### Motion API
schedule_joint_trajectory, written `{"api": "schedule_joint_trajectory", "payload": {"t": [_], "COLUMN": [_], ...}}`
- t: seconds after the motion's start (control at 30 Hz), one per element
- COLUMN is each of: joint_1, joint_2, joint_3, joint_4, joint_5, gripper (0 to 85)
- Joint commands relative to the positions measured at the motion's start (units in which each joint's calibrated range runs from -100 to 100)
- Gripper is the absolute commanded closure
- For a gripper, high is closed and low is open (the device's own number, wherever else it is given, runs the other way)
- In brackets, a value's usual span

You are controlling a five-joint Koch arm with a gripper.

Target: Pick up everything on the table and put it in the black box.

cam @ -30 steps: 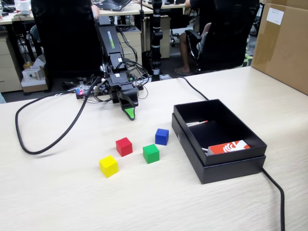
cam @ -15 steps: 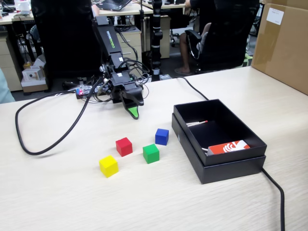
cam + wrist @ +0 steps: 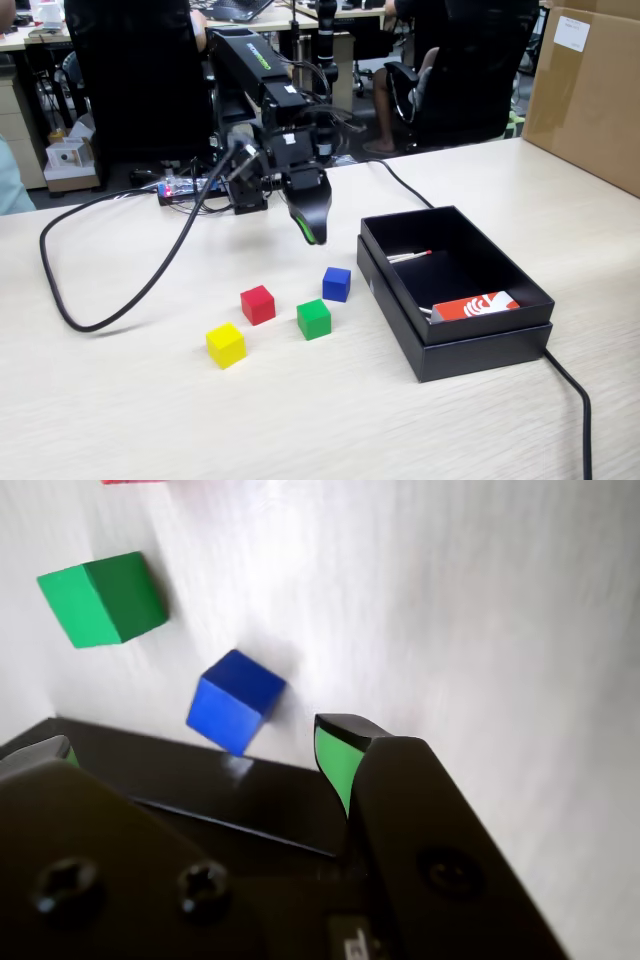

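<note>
Spanning both views, the beige wood-grain table (image 3: 120, 400) carries everything, and the jaws hang above it without touching it. The brown cardboard box (image 3: 590, 100) stands far to the right of the jaws in the fixed view, at the table's edge. The black box (image 3: 470, 345) sits on the table, right of the jaws and lower in the fixed view, well apart from them. Inside it lie an orange-and-white card (image 3: 475, 306) at the near end and a thin white stick (image 3: 408, 257) at the far end.

The black arm (image 3: 265, 90) reaches down and forward, and the gripper (image 3: 312, 232) points at the table. In the wrist view the two jaw tips stand wide apart, green pads (image 3: 335, 760) facing in, with nothing held between them. A black cable (image 3: 150, 265) loops over the table to the left of the jaws in the fixed view.

All four cubes rest on the table, outside the black box.
- The blue cube (image 3: 337, 284) is nearest, just below and slightly right of the jaw tips in the fixed view. In the wrist view it shows in the gap between the tips, beyond them.
- The green cube (image 3: 314, 319) is farther on, past the blue one.
- The red cube (image 3: 258, 304) is down and left of the jaws.
- The yellow cube (image 3: 226, 345) is farthest from them.

No two cubes touch.
</note>
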State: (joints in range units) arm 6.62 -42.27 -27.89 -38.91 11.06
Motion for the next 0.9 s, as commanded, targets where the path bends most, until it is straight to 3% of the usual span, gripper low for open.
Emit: {"api": "schedule_joint_trajectory", "payload": {"t": [0.0, 0.4, 0.67, 0.87], "joint_1": [0.54, 1.37, 0.83, 0.39], "joint_2": [5.49, 23.62, 27.18, 19.6], "joint_3": [6.67, 15.47, 17.82, 17.73], "joint_4": [-0.44, -1.91, -1.91, -4.07], "joint_5": [1.32, 3.57, 4.25, 4.0], "gripper": [38.7, 41.0, 74.3, 75.1]}}
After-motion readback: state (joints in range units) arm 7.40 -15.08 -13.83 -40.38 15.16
